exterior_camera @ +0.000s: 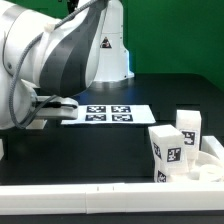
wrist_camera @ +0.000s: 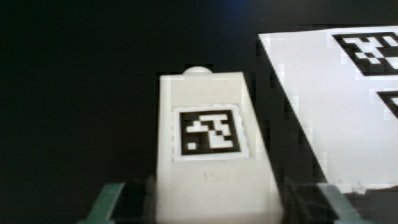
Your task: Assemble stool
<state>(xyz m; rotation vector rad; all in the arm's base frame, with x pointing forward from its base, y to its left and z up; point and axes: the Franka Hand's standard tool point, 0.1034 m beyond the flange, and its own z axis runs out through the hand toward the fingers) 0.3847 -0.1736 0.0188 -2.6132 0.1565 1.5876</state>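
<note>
In the wrist view a white blocky leg [wrist_camera: 210,140] with a black-and-white tag lies on the black table, peg end pointing away. My gripper [wrist_camera: 226,205] is open and straddles it. A dark gap shows between the leg and each finger [wrist_camera: 118,200]. In the exterior view my arm hides most of this leg and most of the gripper [exterior_camera: 57,108], which hangs low at that view's left. At that view's lower right, two more tagged legs [exterior_camera: 164,150] [exterior_camera: 189,126] stand upright by the round white seat [exterior_camera: 207,172].
The marker board [exterior_camera: 108,113] lies on the black table just beside the leg, and also shows in the wrist view [wrist_camera: 338,90]. A white rail [exterior_camera: 90,200] runs along the table's near edge. A white robot base [exterior_camera: 108,50] stands behind.
</note>
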